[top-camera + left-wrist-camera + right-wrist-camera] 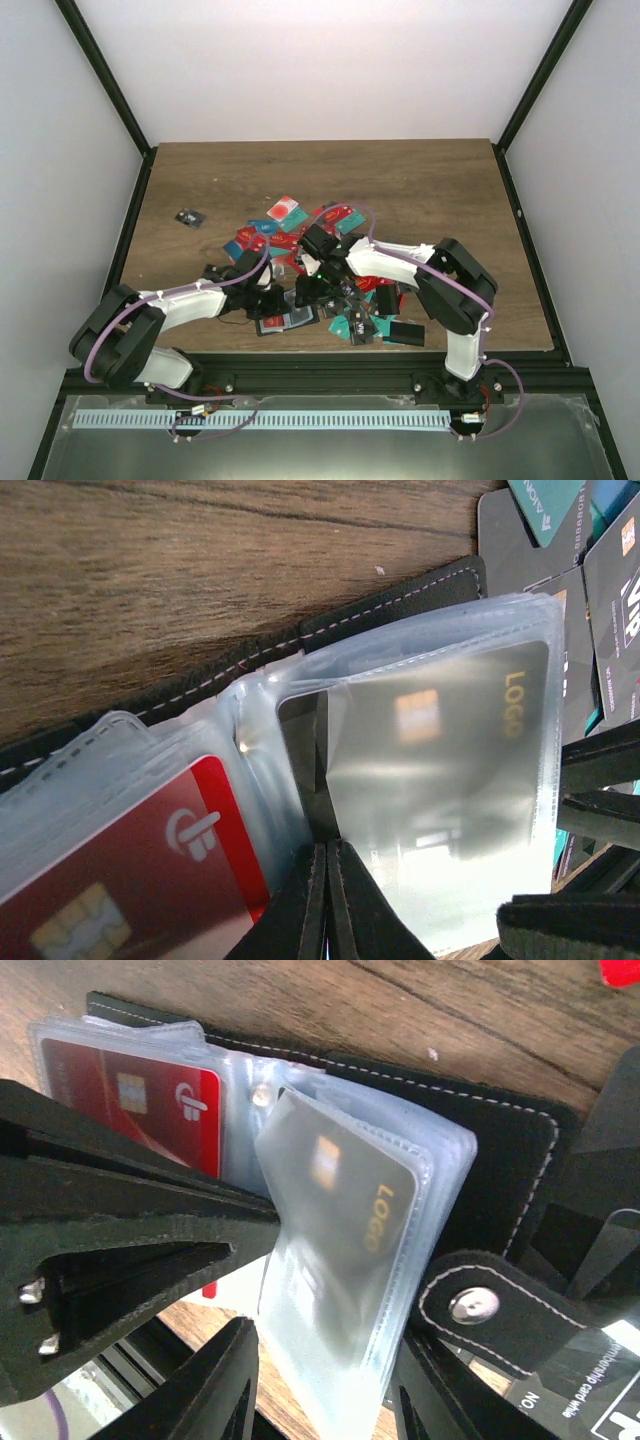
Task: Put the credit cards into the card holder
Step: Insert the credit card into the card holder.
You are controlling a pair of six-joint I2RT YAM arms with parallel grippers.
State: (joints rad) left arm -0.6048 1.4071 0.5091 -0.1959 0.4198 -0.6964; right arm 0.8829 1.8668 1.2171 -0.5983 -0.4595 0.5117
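The card holder (288,320) (400,600) (500,1150) lies open on the wood, its clasp tab (480,1305) at the right. A red card (150,850) (140,1090) sits in a left pocket. A black card marked LOGO (440,740) (340,1220) sits in a lifted clear pocket. My left gripper (283,297) (335,880) is shut on that pocket's inner edge by the spine. My right gripper (305,290) (322,1338) stands open astride the pocket's near end, its right finger (430,1390) against the edge. Loose credit cards (290,225) lie behind.
More red and teal cards (365,322) and a plain black flat case (405,332) lie right of the holder near the table's front edge. A small black item (188,217) sits alone at the left. Dark printed cards (600,580) crowd the holder's right side.
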